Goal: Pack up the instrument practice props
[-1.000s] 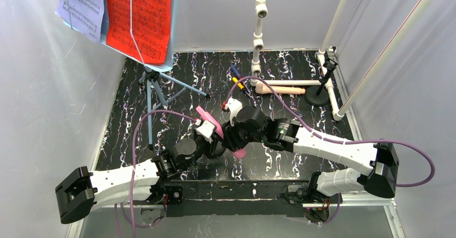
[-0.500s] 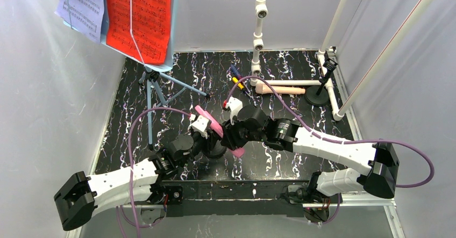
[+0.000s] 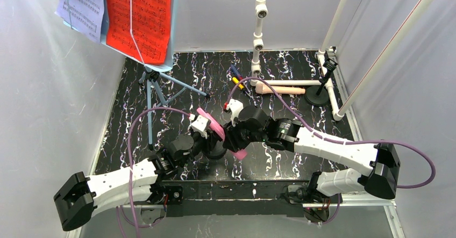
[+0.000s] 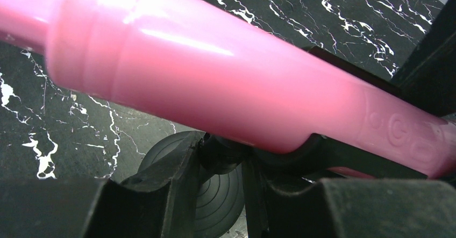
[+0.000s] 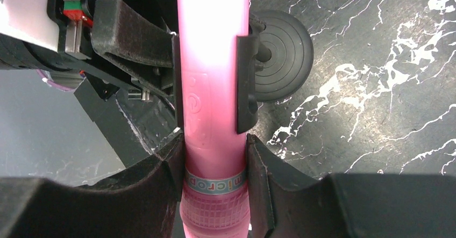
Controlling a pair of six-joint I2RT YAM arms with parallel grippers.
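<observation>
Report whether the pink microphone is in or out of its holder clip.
In: the black clip wraps the pink microphone, right gripper closed on it.

Top view from high above and behind both bases, looking down over the whole table. Wrist views from just behind the left gripper (image 4: 220, 165) and right gripper (image 5: 213, 149), out along the fingers (very close). Shared by all three: pink microphone (image 5: 212, 60), black holder (image 5: 282, 55) just beyond the fingertips.
</observation>
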